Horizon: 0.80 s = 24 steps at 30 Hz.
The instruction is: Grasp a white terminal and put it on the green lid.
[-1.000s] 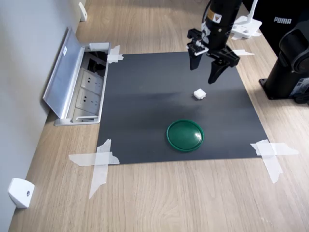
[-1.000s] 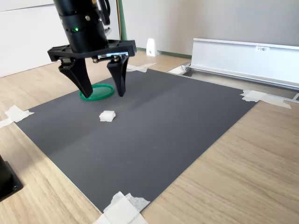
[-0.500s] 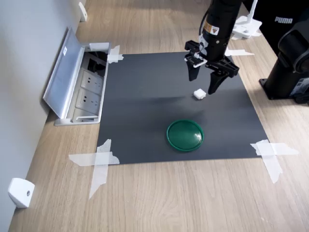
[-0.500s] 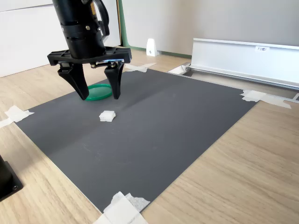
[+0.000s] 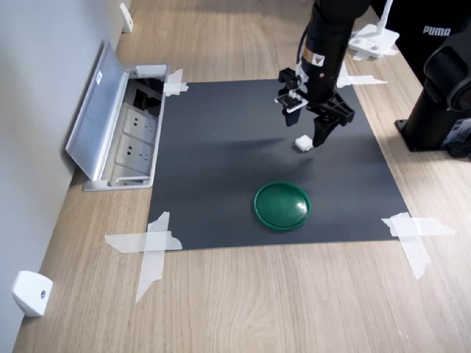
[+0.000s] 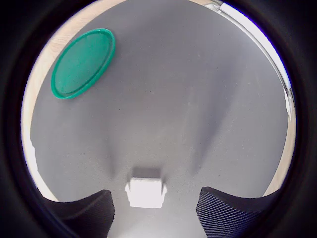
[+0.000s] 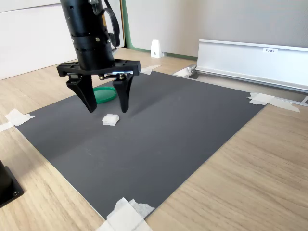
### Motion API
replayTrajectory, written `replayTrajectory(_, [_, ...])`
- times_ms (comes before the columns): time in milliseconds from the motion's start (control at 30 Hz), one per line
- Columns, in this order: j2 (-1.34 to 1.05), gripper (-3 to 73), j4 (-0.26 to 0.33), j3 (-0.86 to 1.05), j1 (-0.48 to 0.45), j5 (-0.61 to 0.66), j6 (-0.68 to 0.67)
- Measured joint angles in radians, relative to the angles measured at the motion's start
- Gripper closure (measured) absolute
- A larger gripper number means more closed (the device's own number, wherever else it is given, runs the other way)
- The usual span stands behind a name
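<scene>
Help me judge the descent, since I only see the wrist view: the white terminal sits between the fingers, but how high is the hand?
Observer: In the second exterior view the open hand hangs over the white terminal, its tips seemingly just short of the mat.
Operator: Anything off the mat near my carry path?
Observer: In the first exterior view a black stand sits beyond the mat's right edge, well apart from the green lid.
</scene>
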Motion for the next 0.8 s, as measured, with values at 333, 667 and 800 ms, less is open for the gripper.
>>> replayTrajectory(333, [0.035,0.6,0.009,0.000,0.003,-0.014,-0.013])
replayTrajectory(667, [0.041,0.6,0.008,0.024,0.005,-0.042,-0.058])
replayTrajectory(800, [0.041,0.7,0.007,0.027,0.005,-0.049,-0.075])
